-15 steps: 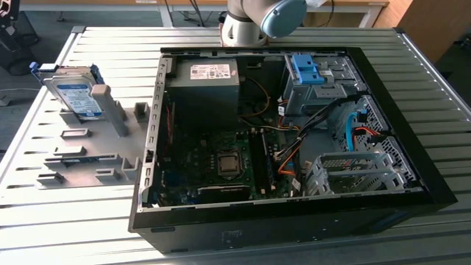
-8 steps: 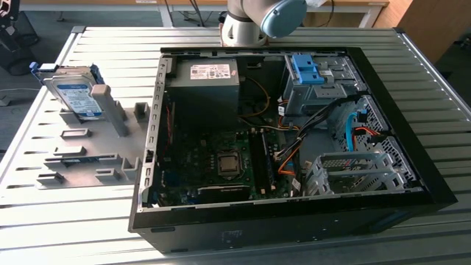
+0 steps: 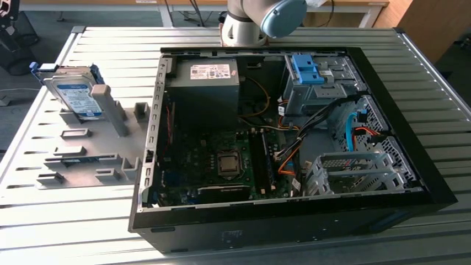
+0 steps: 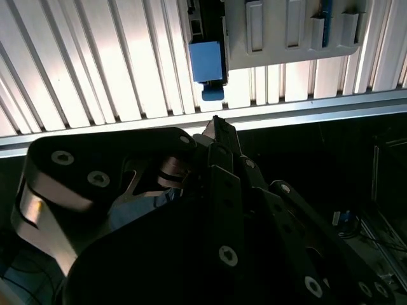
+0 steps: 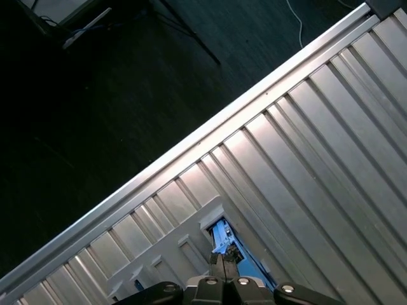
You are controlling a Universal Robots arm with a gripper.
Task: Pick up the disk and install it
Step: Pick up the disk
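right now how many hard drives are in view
1: the disk stands tilted in the grey holder at the exterior view's left, beside the open computer case. More may be hidden inside the case.

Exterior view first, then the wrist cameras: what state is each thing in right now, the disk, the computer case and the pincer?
disk: standing on edge in the grey holder, not yet picked up.
computer case: lying on its side, open, with its insides exposed.
pincer: shut, holding nothing, over the edge of the ribbed table.
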